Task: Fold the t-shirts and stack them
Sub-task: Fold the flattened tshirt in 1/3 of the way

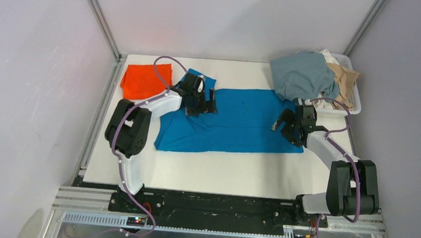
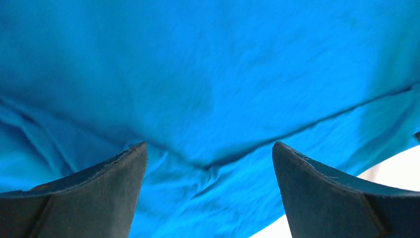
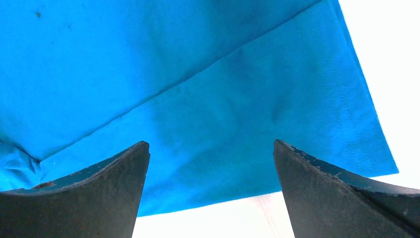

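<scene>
A royal blue t-shirt [image 1: 236, 121] lies spread flat across the middle of the white table, partly folded lengthwise. It fills the left wrist view [image 2: 208, 74] and most of the right wrist view [image 3: 198, 89]. My left gripper [image 1: 202, 103] is open just above the shirt's upper left part, near a sleeve. My right gripper [image 1: 285, 128] is open over the shirt's right edge. An orange-red t-shirt [image 1: 145, 81] lies folded at the back left. Grey-blue [image 1: 302, 75] and tan [image 1: 345, 81] shirts are heaped in the basket.
A white slotted plastic basket [image 1: 356, 101] stands at the back right corner, overflowing with cloth. Walls with metal frame posts close in the table on the left, right and back. Bare white table [image 1: 221, 173] shows in front of the blue shirt.
</scene>
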Robot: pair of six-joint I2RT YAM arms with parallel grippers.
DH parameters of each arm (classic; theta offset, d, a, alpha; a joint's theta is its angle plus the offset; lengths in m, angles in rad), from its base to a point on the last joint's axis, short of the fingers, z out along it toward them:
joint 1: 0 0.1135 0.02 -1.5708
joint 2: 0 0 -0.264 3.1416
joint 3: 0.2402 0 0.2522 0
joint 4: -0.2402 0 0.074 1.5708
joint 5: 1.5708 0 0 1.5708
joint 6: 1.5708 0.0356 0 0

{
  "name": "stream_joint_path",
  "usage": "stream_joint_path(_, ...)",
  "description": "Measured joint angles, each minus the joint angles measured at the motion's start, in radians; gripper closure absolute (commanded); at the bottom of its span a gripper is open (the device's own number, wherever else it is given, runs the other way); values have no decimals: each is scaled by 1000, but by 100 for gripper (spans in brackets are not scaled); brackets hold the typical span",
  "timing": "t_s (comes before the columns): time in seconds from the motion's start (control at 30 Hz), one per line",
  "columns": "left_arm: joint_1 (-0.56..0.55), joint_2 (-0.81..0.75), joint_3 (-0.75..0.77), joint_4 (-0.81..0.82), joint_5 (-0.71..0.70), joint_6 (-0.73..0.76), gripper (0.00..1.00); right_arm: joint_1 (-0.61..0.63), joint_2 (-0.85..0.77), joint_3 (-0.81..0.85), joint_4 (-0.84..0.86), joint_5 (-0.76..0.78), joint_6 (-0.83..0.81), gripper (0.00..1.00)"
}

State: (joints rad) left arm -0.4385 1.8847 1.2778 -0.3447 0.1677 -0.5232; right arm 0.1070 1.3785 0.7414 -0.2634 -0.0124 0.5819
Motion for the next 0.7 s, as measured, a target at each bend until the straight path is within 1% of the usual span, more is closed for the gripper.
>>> stream_joint_path(0.23,0,145,269,14,16,10,0,-14,-1,-1,-1,4,-2,1)
stream_joint_path(0.3,0,173,319,26,18,16,0,-16,-5,-2,-2,4,-8,1)
stream_joint_path(0.37,0,174,327,32,20,26,0,-16,-19,-6,-4,4,-11,0)
stream_joint_path(0.43,0,150,298,39,16,34,0,-16,-42,-12,-8,4,-16,1)
stream_joint_path(0.5,-4,82,210,43,-9,37,0,-16,-58,-14,-9,4,-18,1)
stream_joint_path(0.7,-41,-184,-82,43,-57,19,0,-16,-66,-20,-8,4,-19,1)
